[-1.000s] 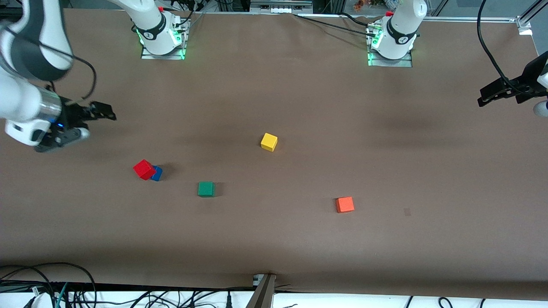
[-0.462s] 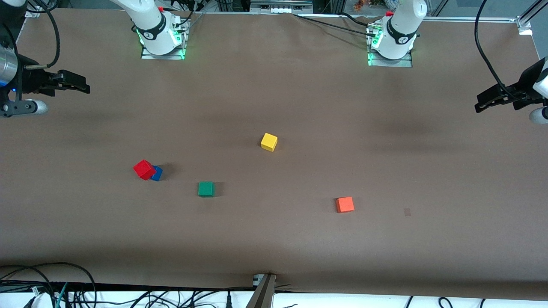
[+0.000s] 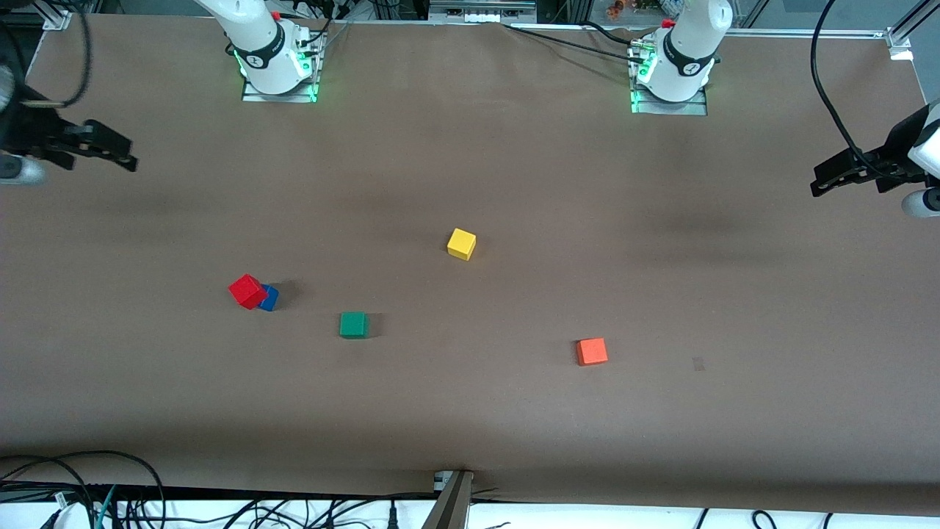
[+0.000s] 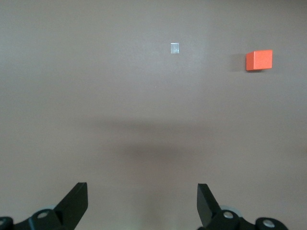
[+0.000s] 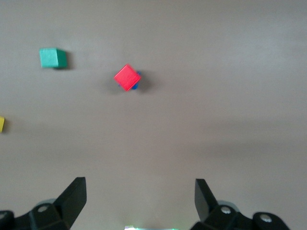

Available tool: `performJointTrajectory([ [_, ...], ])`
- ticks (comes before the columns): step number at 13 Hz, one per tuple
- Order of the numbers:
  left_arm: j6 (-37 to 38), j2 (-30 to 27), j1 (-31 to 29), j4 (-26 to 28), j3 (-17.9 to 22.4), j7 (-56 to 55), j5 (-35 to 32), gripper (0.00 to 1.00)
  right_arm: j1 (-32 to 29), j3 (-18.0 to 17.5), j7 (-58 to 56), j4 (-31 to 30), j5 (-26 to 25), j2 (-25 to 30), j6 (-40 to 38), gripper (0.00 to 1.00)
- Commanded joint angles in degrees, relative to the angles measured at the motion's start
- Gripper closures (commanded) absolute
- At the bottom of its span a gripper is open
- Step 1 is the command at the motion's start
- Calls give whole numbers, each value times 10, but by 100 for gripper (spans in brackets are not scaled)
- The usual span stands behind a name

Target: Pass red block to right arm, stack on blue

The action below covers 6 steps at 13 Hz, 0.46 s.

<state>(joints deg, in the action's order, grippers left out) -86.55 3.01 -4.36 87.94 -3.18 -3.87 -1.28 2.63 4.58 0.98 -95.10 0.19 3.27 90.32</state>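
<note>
One brown table (image 3: 514, 184) — five cubes.

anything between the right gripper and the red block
Nothing visible. The right gripper, open, is over bare table at its arm's end; the red block already sits on the blue block.

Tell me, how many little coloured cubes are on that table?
5. The red block sits on the blue cube, toward the right arm's end. The green cube lies beside them, the yellow cube mid-table, the orange cube toward the left arm's end. None looks hidden.
</note>
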Motion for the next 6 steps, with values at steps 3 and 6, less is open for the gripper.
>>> performJointTrajectory([
  [3,9,9,3,-35,-6,-3,3,0,-14,-5,2,-8,-5,36,-22,0],
  [6,9,10,2,-34,-5,-3,3,0,-14,-4,2,-8,-4,35,-30,0],
])
